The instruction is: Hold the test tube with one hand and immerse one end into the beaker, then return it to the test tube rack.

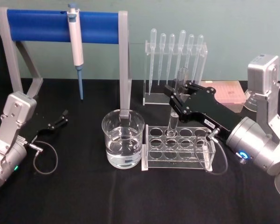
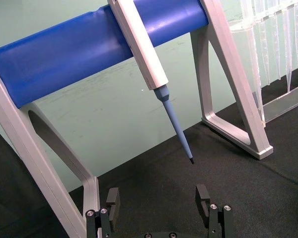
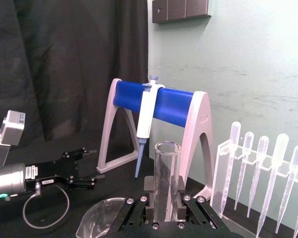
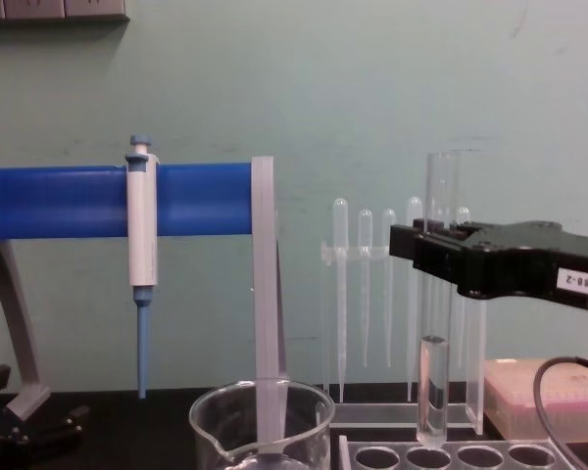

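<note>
Black tabletop (image 1: 84, 196) carried beaker (image 1: 107, 135), water inside, just left of clear rack (image 1: 151, 164). Step looked like carrying tube between rack and beaker. You needed to hold tube plumb and lift it fully clear of rack before any sideways travel. Firm grip needed, glass probably slick. Right end effector (image 1: 176, 100) reached in level from right, jaws clamped around test tube (image 1: 172, 123). Tube stood upright, rounded end just above rack holes. Left end effector (image 1: 64, 117) sat parked far left, fingers apart.
</note>
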Controlling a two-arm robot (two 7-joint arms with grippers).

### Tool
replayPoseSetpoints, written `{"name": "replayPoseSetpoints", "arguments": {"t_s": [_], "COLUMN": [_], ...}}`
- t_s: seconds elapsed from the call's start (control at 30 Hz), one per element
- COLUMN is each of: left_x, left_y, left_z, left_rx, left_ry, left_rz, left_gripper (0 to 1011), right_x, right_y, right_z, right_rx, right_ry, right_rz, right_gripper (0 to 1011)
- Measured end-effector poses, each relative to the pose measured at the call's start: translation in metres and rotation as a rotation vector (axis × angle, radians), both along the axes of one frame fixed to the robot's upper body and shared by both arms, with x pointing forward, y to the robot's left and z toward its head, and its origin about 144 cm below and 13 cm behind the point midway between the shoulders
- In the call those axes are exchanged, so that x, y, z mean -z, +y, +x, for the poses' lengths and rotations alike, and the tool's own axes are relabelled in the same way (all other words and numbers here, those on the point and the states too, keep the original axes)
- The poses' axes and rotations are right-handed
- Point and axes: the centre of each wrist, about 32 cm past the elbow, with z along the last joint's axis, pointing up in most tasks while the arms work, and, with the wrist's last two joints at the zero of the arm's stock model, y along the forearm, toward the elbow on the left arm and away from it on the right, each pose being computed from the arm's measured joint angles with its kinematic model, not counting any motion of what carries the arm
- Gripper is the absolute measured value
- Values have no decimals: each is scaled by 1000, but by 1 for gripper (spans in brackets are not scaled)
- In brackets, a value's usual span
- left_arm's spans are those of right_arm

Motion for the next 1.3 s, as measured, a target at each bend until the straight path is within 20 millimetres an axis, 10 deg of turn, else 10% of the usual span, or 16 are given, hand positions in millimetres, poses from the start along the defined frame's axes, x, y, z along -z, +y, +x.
{"name": "replayPoseSetpoints", "arguments": {"t_s": [1.3], "left_x": [0], "left_y": [0], "left_z": [0], "left_rx": [0], "left_ry": [0], "left_rz": [0], "left_gripper": [1000], "right_x": [-2], "right_y": [2], "right_z": [3], "right_rx": [1], "right_ry": [12], "right_rz": [-21], "right_gripper": [227]}}
